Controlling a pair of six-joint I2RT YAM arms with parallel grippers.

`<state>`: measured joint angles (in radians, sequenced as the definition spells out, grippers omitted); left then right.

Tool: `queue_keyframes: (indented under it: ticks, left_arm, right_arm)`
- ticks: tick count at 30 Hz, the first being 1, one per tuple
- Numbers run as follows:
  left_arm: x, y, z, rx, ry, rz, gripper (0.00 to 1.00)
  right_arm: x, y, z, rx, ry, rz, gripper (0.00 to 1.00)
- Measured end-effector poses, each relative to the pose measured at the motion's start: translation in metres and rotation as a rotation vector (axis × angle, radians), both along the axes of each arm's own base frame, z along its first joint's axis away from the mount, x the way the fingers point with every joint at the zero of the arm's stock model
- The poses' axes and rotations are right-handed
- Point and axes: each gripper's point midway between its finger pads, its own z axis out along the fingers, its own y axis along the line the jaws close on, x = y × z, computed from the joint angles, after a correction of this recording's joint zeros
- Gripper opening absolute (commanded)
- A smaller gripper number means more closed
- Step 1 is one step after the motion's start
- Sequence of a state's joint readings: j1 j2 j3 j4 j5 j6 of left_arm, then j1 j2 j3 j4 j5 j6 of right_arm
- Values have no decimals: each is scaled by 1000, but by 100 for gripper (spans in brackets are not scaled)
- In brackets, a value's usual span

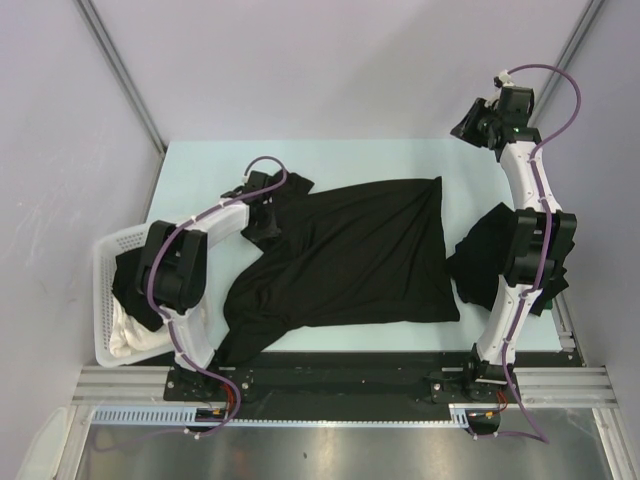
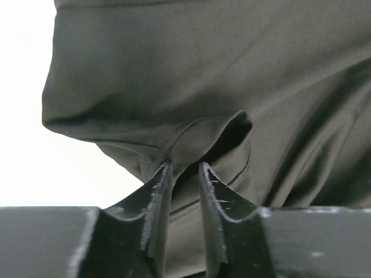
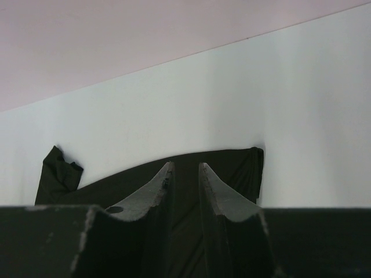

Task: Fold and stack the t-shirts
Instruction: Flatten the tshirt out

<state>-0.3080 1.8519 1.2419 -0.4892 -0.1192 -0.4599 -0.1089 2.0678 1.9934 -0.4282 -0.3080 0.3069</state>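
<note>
A black short-sleeved cotton t-shirt (image 1: 360, 250) lies rumpled across the middle of the pale green table (image 1: 200, 165). The left gripper (image 2: 184, 166) sits at the shirt's far-left edge, jaws narrowly apart over a hem. The right gripper (image 3: 184, 166) hovers by the far right corner, jaws equally narrow, holding nothing.
</note>
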Motion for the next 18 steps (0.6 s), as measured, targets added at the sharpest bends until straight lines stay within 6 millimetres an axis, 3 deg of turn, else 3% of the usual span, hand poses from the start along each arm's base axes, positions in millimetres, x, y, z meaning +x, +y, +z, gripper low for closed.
queue_keyframes:
  ticks: [5, 12, 18]
  left_arm:
    - [8, 1, -1, 23, -2, -8, 1]
    - [11, 12, 8, 87, -1, 9, 0]
    - [2, 36, 24, 211, 22, 34, 0]
  right_arm:
    - [-1, 1, 1, 5, -1, 5, 27]
    - [-1, 3, 2, 18, -2, 10, 26]
    - [-1, 5, 2, 24, -4, 13, 26]
